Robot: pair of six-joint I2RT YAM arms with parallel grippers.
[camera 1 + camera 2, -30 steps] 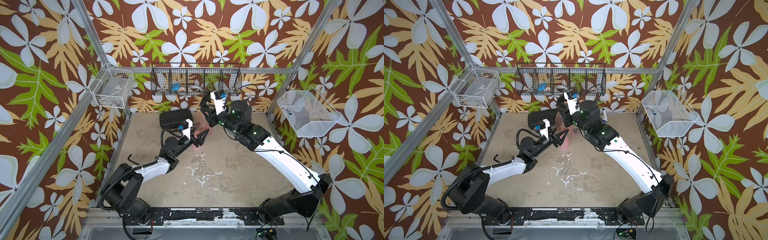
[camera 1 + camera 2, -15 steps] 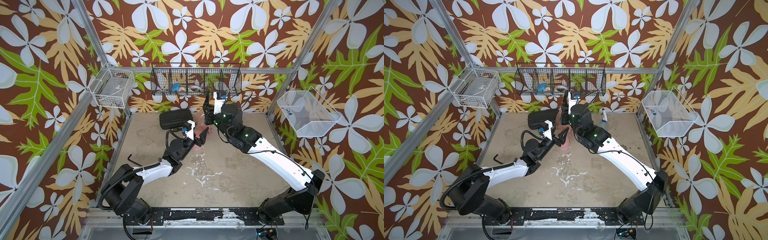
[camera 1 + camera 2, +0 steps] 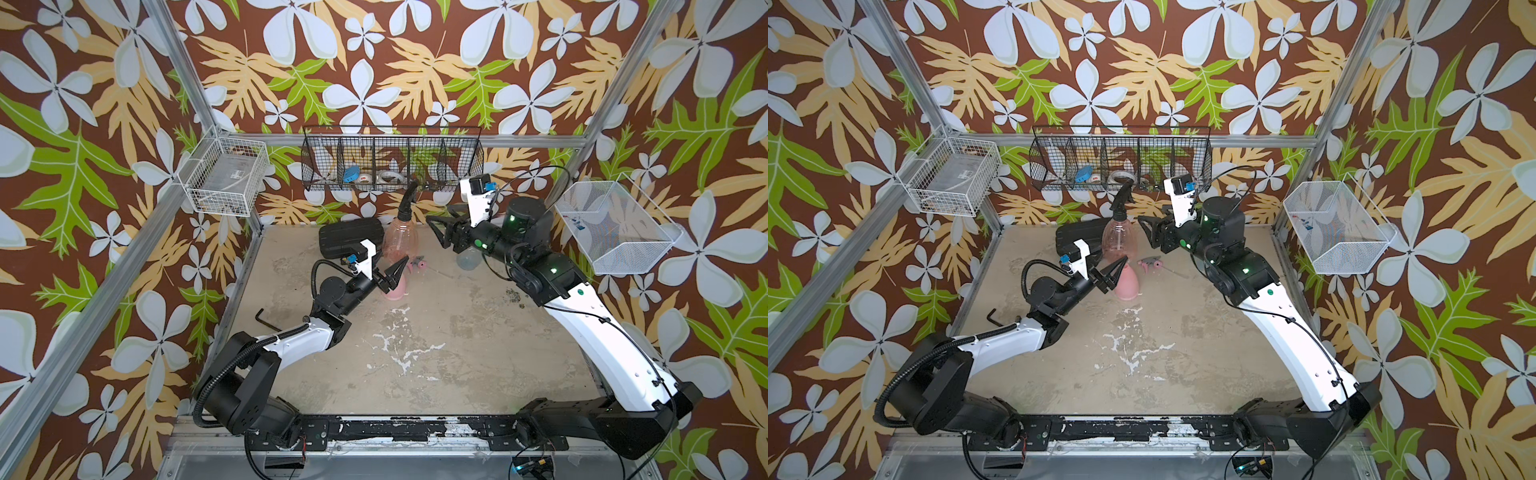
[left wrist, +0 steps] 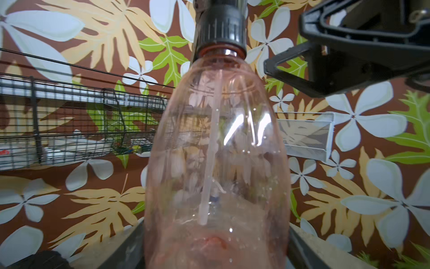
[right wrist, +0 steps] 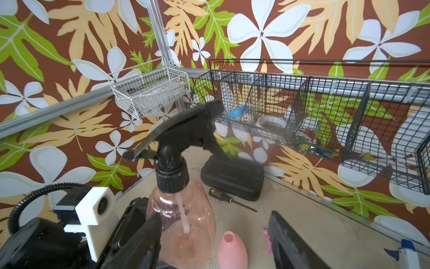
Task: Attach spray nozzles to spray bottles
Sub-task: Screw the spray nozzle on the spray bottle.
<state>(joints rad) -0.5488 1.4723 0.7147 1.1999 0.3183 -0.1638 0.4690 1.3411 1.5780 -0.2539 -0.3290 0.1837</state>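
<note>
a: found the orange-red bottle (image 3: 401, 239)?
b: found it upright at the back of the table (image 3: 436, 332), just beside the black ribbed case (image 3: 349, 243), with the black nozzle (image 3: 409, 195) seated on its neck. saw the dip tube (image 4: 209, 151) running down inside it in the left wrist view. could not tell whether resting on the surface or lifted off it.
a: and the left gripper (image 3: 395, 276)?
b: caught it low on that bottle, with jaws closed on the lower body.
a: checked the right gripper (image 3: 437, 230)?
b: saw it level with the bottle's neck, just beside it and apart from it, with jaws spread wide and holding nothing.
a: noted the other pieces?
b: noted the pink bottle (image 3: 397, 293) standing with a bare open neck, just beside the left gripper. saw the grey-and-pink nozzle (image 3: 417, 264) lying flat on the table near it. made out the clear bluish bottle (image 3: 467, 259) partly hidden behind the right arm (image 3: 582, 316). glimpsed the white-and-blue nozzle (image 5: 404, 253) at the edge of the right wrist view; could not tell whether seated on a bottle.
a: anything else down there?
b: spotted a screwdriver (image 5: 230, 200) lying by the case, and an allen key (image 3: 266, 320) near the table's left edge.
</note>
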